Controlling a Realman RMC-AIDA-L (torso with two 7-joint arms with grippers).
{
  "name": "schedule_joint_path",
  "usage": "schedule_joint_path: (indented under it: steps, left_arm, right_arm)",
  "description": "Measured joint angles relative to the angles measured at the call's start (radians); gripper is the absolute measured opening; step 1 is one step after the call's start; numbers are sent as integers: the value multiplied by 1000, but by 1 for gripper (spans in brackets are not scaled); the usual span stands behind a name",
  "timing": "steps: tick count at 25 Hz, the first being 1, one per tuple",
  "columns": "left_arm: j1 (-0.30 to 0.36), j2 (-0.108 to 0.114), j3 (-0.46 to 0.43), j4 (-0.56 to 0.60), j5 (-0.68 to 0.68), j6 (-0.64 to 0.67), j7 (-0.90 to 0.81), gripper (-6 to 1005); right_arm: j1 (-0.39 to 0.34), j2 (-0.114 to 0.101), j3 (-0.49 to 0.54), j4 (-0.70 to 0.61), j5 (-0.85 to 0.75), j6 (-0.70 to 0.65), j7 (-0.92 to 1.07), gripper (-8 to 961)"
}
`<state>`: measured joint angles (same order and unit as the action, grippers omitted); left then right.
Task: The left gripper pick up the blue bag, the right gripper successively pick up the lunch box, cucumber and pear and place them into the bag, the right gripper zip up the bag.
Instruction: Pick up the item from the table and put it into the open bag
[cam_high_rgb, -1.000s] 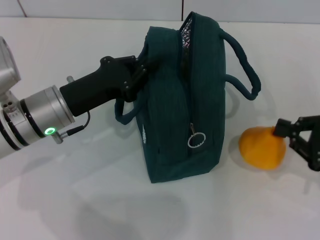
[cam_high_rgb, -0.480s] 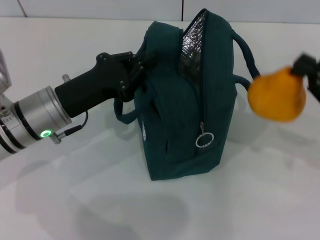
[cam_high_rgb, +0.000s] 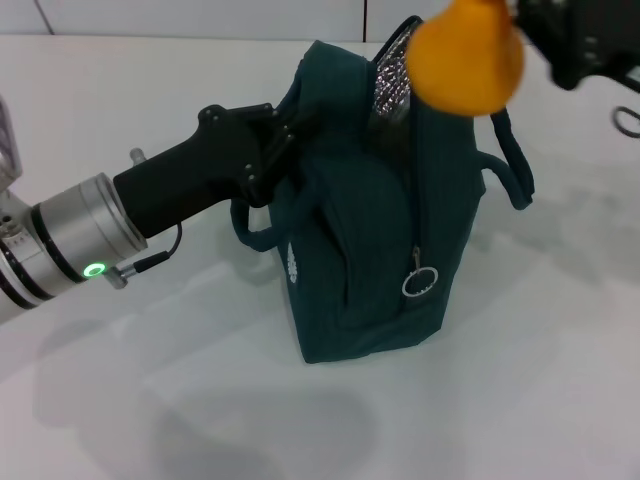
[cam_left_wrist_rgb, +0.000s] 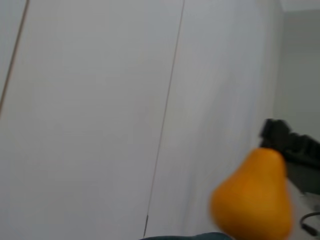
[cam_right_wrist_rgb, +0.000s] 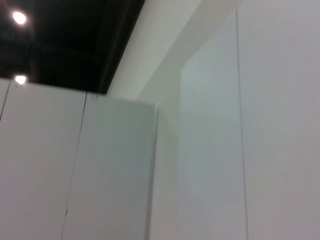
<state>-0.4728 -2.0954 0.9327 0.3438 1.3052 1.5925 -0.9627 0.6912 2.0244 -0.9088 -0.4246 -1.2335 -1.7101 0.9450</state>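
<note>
The right pincer (cam_high_rgb: 540, 35), pinching the pear (cam_high_rgb: 466, 62), has lifted it from the table (cam_high_rgb: 560, 380) to above the bag (cam_high_rgb: 375, 230)'s open mouth; the left pincer (cam_high_rgb: 285, 140) still pinches the bag's left side. Only the drop and zipping look left.

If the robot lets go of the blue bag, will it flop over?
Probably it sags. The blue bag looks soft, its side creased where the left end effector grips it. It likely stays standing on its flat bottom, though the pear dropping in might wobble it.

Bag (cam_high_rgb: 375, 240) upright at table (cam_high_rgb: 520, 400) centre; left gripper (cam_high_rgb: 275, 150) at its left side; pear (cam_high_rgb: 466, 58) above bag opening, in right gripper (cam_high_rgb: 535, 25).
</note>
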Motion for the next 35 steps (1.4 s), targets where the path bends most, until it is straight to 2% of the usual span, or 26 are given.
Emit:
schedule_joint_path:
  steps: [6, 18, 27, 35]
  left_arm:
    - [-5, 0, 8, -1, -2, 3, 11, 41]
    - [-6, 0, 9, 0, -9, 3, 12, 41]
    - [0, 0, 9, 0, -9, 2, 12, 40]
    - [1, 0, 9, 0, -8, 0, 12, 40]
  right_arm:
    - [58, -1, -144, -9, 7, 143, 54, 31]
    - [52, 3, -289, 7, 4, 224, 56, 29]
    - [-1, 1, -343, 0, 41, 212, 94, 30]
    - [-10, -4, -344, -7, 44, 207, 142, 34]
